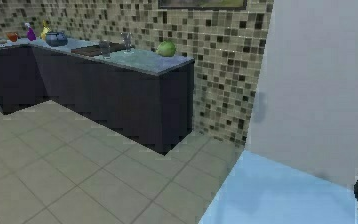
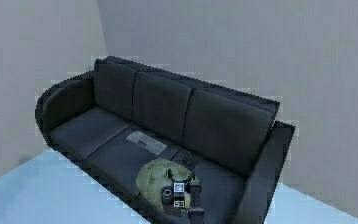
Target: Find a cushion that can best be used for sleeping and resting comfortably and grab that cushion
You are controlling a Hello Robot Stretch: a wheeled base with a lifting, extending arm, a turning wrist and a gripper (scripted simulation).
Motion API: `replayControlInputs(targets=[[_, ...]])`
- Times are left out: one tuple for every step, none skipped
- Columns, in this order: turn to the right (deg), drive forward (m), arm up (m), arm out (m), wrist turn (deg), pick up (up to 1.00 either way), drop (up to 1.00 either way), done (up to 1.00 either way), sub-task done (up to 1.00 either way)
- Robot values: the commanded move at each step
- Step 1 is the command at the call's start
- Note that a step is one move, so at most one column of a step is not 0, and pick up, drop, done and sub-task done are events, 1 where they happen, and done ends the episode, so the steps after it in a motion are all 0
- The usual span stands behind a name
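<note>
A pale greenish round cushion (image 2: 155,176) lies on the seat of a dark three-seat sofa (image 2: 162,105), toward the arm side view's bottom middle. My gripper (image 2: 171,197) reaches out over the sofa's front edge at that cushion, with the white marker squares in front of its right part. Because the cushion lies on the seat at the gripper's far end, I cannot tell whether the gripper holds anything.
A flat grey object (image 2: 145,143) lies on the middle seat. A pale blue rug (image 1: 287,195) covers the floor before the sofa. Ahead, a dark kitchen counter (image 1: 137,95) with a sink, a green round thing (image 1: 166,48) and a blue bowl (image 1: 56,39) lines a mosaic wall; tiled floor lies between.
</note>
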Motion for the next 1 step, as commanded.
replayControlInputs(targets=[[0.0, 0.0, -0.3, 0.0, 0.0, 0.0, 0.0, 0.0, 0.0]])
